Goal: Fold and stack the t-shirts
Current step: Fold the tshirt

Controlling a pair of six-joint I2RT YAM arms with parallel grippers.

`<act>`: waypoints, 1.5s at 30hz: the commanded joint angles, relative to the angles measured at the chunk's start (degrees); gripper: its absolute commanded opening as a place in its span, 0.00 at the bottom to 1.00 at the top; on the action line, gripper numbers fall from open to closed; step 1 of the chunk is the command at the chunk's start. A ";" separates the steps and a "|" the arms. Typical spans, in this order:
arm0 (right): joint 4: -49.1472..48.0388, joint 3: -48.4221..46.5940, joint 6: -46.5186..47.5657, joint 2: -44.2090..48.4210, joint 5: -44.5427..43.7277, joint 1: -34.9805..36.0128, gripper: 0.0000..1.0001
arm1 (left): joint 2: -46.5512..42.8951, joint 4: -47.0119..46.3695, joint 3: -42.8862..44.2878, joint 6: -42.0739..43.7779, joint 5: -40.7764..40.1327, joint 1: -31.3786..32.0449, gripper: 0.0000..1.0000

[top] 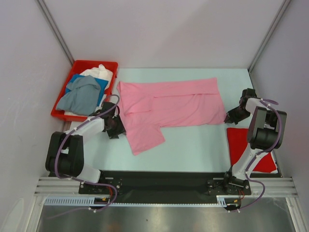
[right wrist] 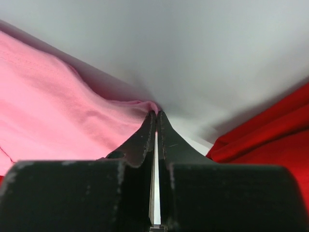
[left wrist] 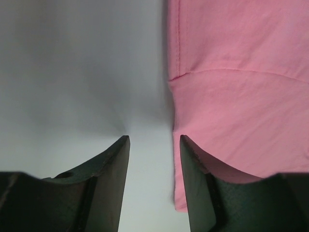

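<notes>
- pink shirt [top: 178, 104] lies spread across the middle of the table [top: 193, 145], long side running left-right, partly folded over itself. One flap hangs out toward the near-left.
- right gripper [top: 232, 116] sits at the shirt's right-hand corner, low to the table.
- right wrist view: right gripper [right wrist: 155, 116] has its jaws pressed together, only a hairline slit between them. The pink shirt [right wrist: 58, 106] is drawn up to a point right at the tips with shadow under it, so the corner looks pinched and raised slightly off the table [right wrist: 217, 48].
- left gripper [top: 115, 126] is at the shirt's left edge, just near of the bin [top: 89, 62].
- left wrist view: left gripper [left wrist: 153, 142] has its jaws apart at a medium gap and holds nothing. Bare table [left wrist: 72, 72] shows between the fingers [left wrist: 111, 183]. The edge of the pink shirt [left wrist: 241, 96] runs just inside the finger on that side, which overlaps the cloth. Can't tell if it is touching.
- red shirt [top: 239, 145] lies folded flat on the right near part of the table, partly under the right arm. In the right wrist view the red shirt [right wrist: 270, 140] is just beside the gripper, apart from the pink cloth.
- the bin at far left holds a grey-blue shirt [top: 79, 96] on top, a blue shirt [top: 77, 79] under it and a white shirt [top: 101, 71] at the far end, all crumpled.
</notes>
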State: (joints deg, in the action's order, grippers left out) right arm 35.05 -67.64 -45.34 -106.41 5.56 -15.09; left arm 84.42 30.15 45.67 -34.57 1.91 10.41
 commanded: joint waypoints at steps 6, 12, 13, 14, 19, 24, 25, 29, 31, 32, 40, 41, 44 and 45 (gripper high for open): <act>-3.32 1.19 0.61 -2.05 1.73 0.41 0.00 | 1.53 -8.79 -1.20 -1.73 -0.07 2.33 0.52; -3.06 0.49 1.04 -2.75 2.17 0.41 0.00 | 5.22 -12.74 -0.93 -0.06 0.80 2.33 0.52; -2.88 0.31 1.05 -2.75 2.26 0.41 0.00 | 5.40 -13.62 -1.37 -0.50 2.12 2.33 0.52; -2.97 0.23 1.05 -2.92 2.26 0.41 0.00 | 5.14 -15.46 -2.50 -0.85 3.70 2.33 0.52; -3.06 -0.04 0.61 -3.28 3.23 0.41 0.00 | 3.73 -17.06 -4.80 -1.91 5.20 2.33 0.50; -3.06 -0.65 0.61 -3.36 3.58 0.50 0.00 | 2.68 -13.90 -6.29 -4.02 5.91 2.33 0.49; -3.06 -0.92 0.61 -3.45 3.58 0.50 0.00 | 2.50 -13.54 -6.47 -4.37 5.91 2.33 0.49; -3.06 -0.83 0.52 -3.37 3.67 0.68 0.00 | 1.89 -9.07 -5.77 -4.81 4.24 2.24 0.51; -2.97 -0.74 0.69 -3.28 3.75 0.68 0.00 | 1.62 -8.36 -5.77 -5.25 4.50 2.24 0.52; -2.97 -0.66 0.78 -3.19 3.67 0.68 0.00 | 1.62 -8.62 -5.85 -5.33 5.03 2.24 0.52; -2.88 -0.65 0.87 -3.28 3.75 0.77 0.00 | 4.70 -11.78 -6.82 -6.65 7.58 2.24 0.45; -2.97 -0.65 0.87 -3.19 3.75 0.85 0.00 | 4.52 -11.43 -7.08 -6.65 7.32 2.24 0.44; -2.97 -0.65 0.87 -3.10 3.67 1.03 0.00 | 3.74 -10.73 -7.61 -7.18 6.35 1.98 0.41; -2.97 -0.57 0.87 -3.10 3.67 1.12 0.00 | 3.64 -10.64 -7.61 -7.27 6.09 1.72 0.38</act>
State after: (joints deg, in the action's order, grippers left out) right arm 32.40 -68.07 -44.97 -107.79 9.96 -14.98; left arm 86.61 14.74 40.93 -41.17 9.23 12.40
